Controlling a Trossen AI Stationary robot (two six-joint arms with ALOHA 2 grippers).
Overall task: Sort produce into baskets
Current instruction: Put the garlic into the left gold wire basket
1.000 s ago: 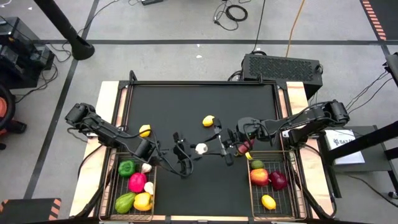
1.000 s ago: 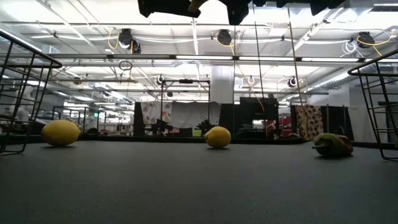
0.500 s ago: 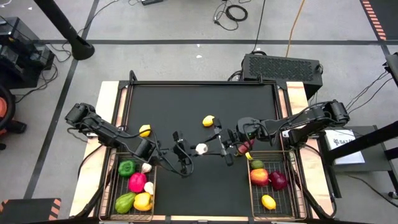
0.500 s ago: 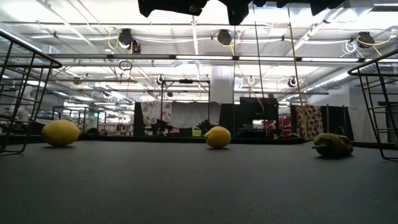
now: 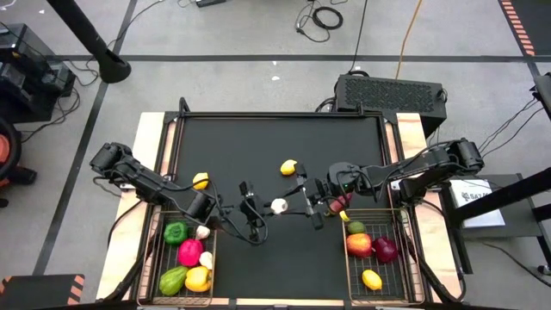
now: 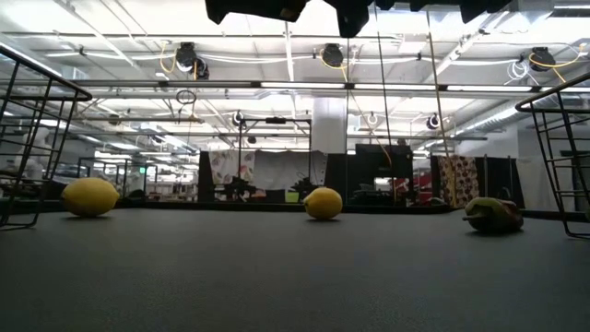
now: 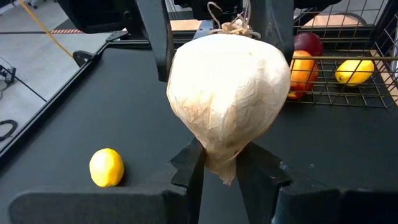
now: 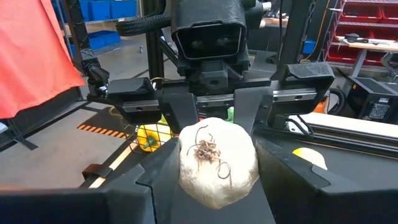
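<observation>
At the table's near left corner, the left basket (image 5: pixel 164 258), loaded with a green pepper (image 5: pixel 176 232), a pink-red pepper (image 5: pixel 190 252), two white garlic pieces, a yellow pepper (image 5: pixel 198 278) and another green piece at the front. Just beyond that basket, on the black mat (image 5: pixel 258 146), a lemon (image 5: pixel 201 181). Toward the middle, the left gripper (image 5: pixel 268 208), reaching in from the left and closed narrowly onto the garlic bulb (image 5: pixel 278 206), fingers (image 7: pixel 188 171) pinching its tapered lower end. Same garlic bulb held up off the mat, over the table's middle, between both arms. From the other side, the right gripper (image 5: pixel 288 205), set about half open around the bulb's wider body, fingers (image 8: pixel 165 168) pressed against both flanks, dried stem tuft facing that wrist. Behind the pair, a second lemon (image 5: pixel 288 167) alone on the mat. Further right, a dark red chili (image 5: pixel 342 205) lying under the right arm, just beyond the right basket (image 5: pixel 405 258). Inside that basket, a lime (image 5: pixel 355 228), a red apple (image 5: pixel 359 245), a darker red apple (image 5: pixel 386 250) and a third lemon (image 5: pixel 371 279)
</observation>
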